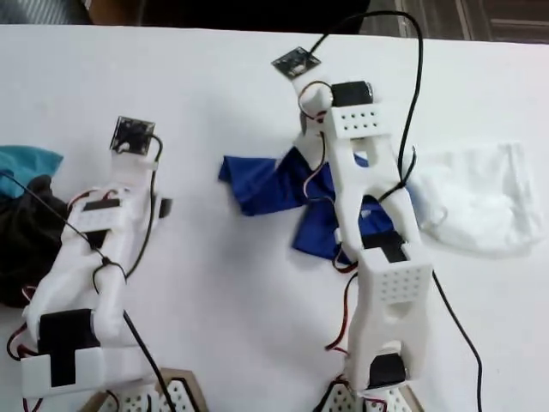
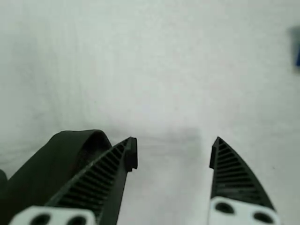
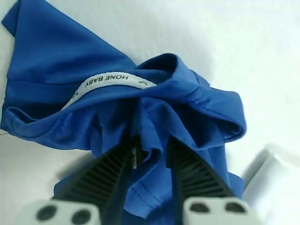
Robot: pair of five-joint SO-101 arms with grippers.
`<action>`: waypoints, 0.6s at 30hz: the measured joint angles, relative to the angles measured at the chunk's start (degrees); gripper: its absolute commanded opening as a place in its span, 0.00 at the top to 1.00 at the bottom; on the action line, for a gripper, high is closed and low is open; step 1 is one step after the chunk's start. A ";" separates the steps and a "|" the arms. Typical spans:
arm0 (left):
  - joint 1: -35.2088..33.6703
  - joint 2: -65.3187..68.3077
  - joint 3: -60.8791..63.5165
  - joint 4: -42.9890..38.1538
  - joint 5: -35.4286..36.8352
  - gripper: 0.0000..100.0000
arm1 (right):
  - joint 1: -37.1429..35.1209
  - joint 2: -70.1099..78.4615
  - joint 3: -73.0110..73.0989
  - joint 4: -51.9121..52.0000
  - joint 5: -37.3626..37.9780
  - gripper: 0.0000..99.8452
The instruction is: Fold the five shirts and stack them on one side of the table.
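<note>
Near the table (image 1: 232,300) centre, the right gripper (image 3: 152,145) clamps the blue shirt (image 3: 70,56); toward nine o'clock, the left gripper (image 2: 175,140) gapes wide.

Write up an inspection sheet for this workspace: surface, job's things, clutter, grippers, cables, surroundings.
Surface: white table, bare between the arms.
Job's things: blue shirt crumpled mid-table; white shirt folded beside it, towards the table's edge; black garment and teal cloth heaped at the opposite edge. Nothing else folded or stacked.
Clutter: nothing seen.
Grippers: left gripper open over bare table; right gripper shut on a bunched fold of the blue shirt.
Cables: black cable loops over the table by the right arm; another black lead trails off the left arm.
Surroundings: dark strip beyond the far edge, details unclear.
</note>
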 measured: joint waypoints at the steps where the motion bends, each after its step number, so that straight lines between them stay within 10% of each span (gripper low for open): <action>1: 0.00 0.00 0.00 0.00 0.00 0.73 | 0.00 0.00 0.00 0.00 0.00 0.99; 18: -0.09 0.00 0.00 0.00 0.00 0.73 | -0.18 -17.58 -12.84 8.88 0.00 0.98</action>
